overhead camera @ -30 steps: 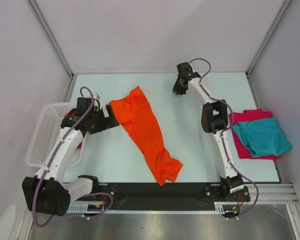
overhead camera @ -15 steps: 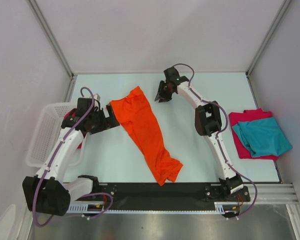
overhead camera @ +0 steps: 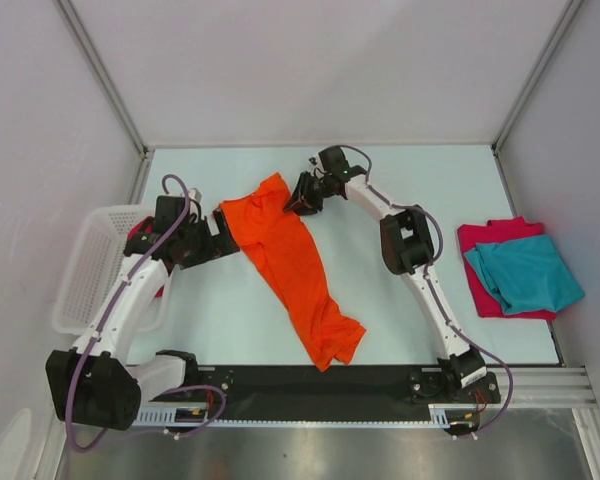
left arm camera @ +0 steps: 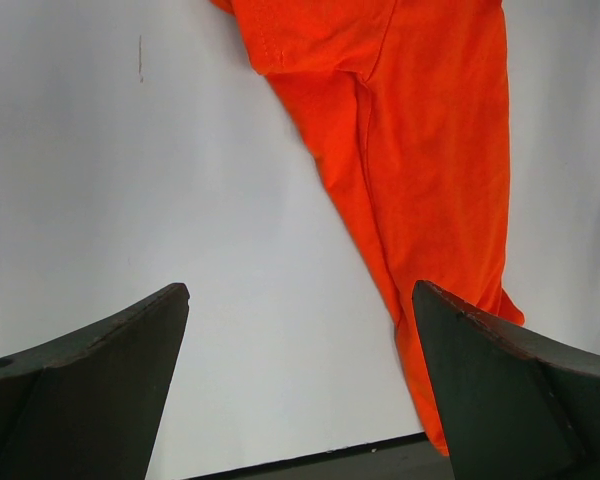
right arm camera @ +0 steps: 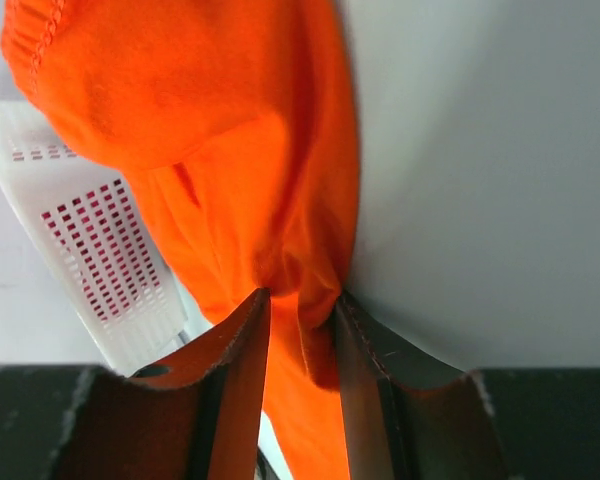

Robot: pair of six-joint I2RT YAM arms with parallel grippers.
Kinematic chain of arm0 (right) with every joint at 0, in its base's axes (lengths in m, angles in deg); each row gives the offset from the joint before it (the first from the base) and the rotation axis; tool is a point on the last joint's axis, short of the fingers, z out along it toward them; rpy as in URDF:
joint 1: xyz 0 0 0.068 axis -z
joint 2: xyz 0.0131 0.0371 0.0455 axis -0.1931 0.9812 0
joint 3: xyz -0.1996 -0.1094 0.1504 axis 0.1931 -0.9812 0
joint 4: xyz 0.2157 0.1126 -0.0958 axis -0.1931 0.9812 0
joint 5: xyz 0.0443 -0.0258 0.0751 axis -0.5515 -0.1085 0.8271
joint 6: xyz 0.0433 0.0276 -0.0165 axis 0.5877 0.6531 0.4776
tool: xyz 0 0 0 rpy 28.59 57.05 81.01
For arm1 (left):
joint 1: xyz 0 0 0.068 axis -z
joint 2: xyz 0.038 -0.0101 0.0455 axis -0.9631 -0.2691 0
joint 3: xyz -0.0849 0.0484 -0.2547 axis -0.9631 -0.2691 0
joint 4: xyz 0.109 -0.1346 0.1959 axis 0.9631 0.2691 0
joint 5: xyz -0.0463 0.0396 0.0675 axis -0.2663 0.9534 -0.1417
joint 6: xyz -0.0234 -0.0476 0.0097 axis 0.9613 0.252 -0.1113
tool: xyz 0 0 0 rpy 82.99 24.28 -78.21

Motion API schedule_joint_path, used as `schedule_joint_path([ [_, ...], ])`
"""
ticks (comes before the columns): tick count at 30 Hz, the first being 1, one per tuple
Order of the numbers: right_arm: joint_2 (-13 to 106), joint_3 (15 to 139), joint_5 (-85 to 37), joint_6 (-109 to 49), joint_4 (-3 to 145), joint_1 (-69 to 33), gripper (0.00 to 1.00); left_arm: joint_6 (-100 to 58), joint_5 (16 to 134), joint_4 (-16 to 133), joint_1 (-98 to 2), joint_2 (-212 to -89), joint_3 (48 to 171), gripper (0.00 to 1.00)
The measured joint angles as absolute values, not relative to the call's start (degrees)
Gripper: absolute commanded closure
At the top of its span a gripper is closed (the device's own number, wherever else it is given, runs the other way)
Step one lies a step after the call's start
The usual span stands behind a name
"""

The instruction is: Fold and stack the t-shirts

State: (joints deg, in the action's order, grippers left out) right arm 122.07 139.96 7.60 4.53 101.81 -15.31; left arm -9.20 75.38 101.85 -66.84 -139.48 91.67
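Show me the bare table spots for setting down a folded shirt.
Bare: the strip between the orange t-shirt and the right arm; the far right corner beyond the folded stack; the near patch between the left arm and the orange one. Crowded: the orange shirt's far end, where both arms meet.

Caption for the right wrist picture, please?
An edge of the orange t-shirt bunched inside the right tool, white basket beyond.
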Motion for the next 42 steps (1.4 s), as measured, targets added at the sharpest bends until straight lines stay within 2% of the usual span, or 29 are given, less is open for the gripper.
schedule_joint_path([
  [2, 122.3, 140.0, 8.6, 4.9, 101.2, -16.0, 0.78, -9.2, 75.4, 101.8, -66.8, -139.6, 91.7, 0.00],
  [4, 122.4, 139.9, 8.8, 4.7, 101.2, -16.6, 1.00, -9.2, 75.4, 101.8, -66.8, -139.6, 91.7, 0.01],
  [11, 121.5, 137.9, 5.4, 4.0, 101.3, -17.0, 1.00, -9.2, 75.4, 101.8, -66.8, -139.6, 91.7, 0.00],
  [19, 119.7, 140.5, -11.3, 1.6, 105.4, -15.2, 1.00, -9.3, 75.4, 101.8, -66.9, -139.2, 91.7, 0.00],
  [27, 118.2, 140.7, -25.4, 1.6, 107.0, -8.4, 1.00, -9.8, 75.4, 102.2, -67.2, -138.1, 91.7, 0.00],
  [30, 118.6, 142.1, -25.7, 1.0, 108.3, -6.0, 0.88, -9.8, 75.4, 102.2, -67.3, -138.1, 91.7, 0.00],
  [31, 118.7, 142.4, -25.2, 0.7, 108.6, -5.4, 0.82, -9.8, 75.4, 102.2, -67.3, -138.1, 91.7, 0.00],
  [32, 118.7, 142.5, -24.5, 0.5, 108.7, -4.8, 0.70, -9.8, 75.4, 102.2, -67.3, -138.1, 91.7, 0.00],
  [33, 118.7, 142.5, -23.8, 0.3, 108.8, -4.4, 0.66, -9.8, 75.4, 102.2, -67.3, -138.1, 91.7, 0.00],
  [39, 116.0, 137.9, -22.2, -2.0, 106.0, -4.3, 0.58, -9.8, 74.7, 102.2, -67.3, -138.1, 91.7, 0.00],
  [42, 113.7, 135.4, -23.6, -3.4, 107.2, -4.4, 0.58, -9.8, 74.1, 102.0, -67.3, -138.1, 91.4, 0.01],
])
